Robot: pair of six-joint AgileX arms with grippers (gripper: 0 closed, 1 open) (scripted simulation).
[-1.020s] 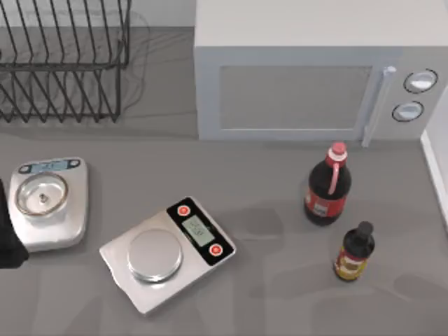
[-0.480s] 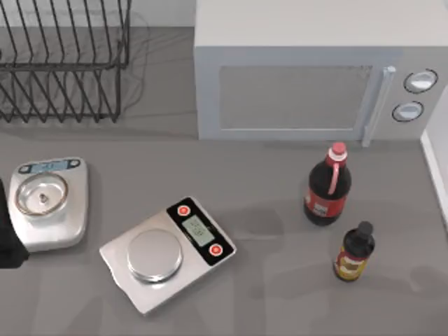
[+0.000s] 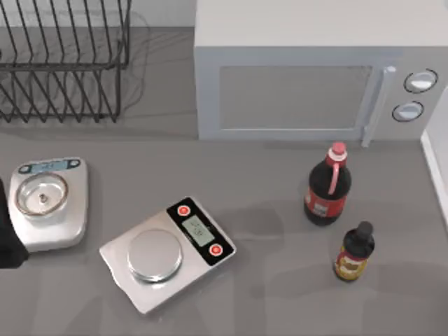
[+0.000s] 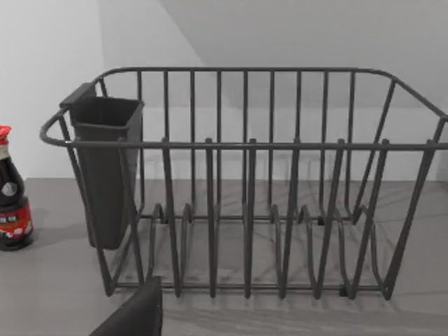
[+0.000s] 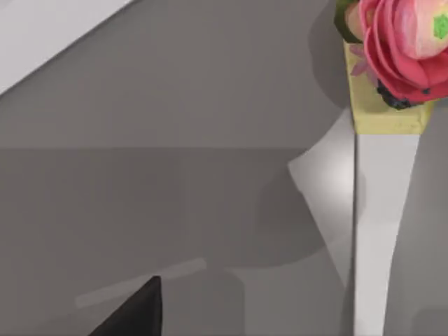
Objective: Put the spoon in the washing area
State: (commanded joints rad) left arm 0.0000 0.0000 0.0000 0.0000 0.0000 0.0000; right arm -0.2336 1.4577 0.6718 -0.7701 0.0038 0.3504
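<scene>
Top view: a grey table (image 3: 280,301) seen from above. A black wire dish rack (image 3: 63,66) stands at the far left, and I take it to be the washing area. A white microwave (image 3: 308,91) stands along the back. Nearer the front are a scale with a metal bowl (image 3: 49,203) at the left and a flat scale (image 3: 168,252) near the middle, set at an angle. A large red-capped bottle (image 3: 327,189) and a small dark bottle (image 3: 355,253) stand upright close together at the right. The left arm (image 3: 5,234) is a dark shape at the table's left edge, just beside the bowl scale. I cannot tell where the spoon lies, nor which way its long axis points.

Left wrist view: the camera looks straight at the rack's long side, which suggests this arm is lined up to work there. A dark cutlery holder (image 4: 105,168) hangs on one end of the rack, with its mouth open upward. A spoon would probably have to go in upright, long axis vertical. The large bottle stands on the table beyond that end of the rack. A dark part of the left gripper (image 4: 133,315) juts into the frame. Whether it is open or closed cannot be told.

Right wrist view: grey tabletop and pale panels, with what looks like a pink flower (image 5: 402,45) on a yellowish base, though it is cut off at the edge. A dark tip of the right gripper (image 5: 136,308) is in the frame. I cannot tell whether it is open or closed, and no grasp has begun.
</scene>
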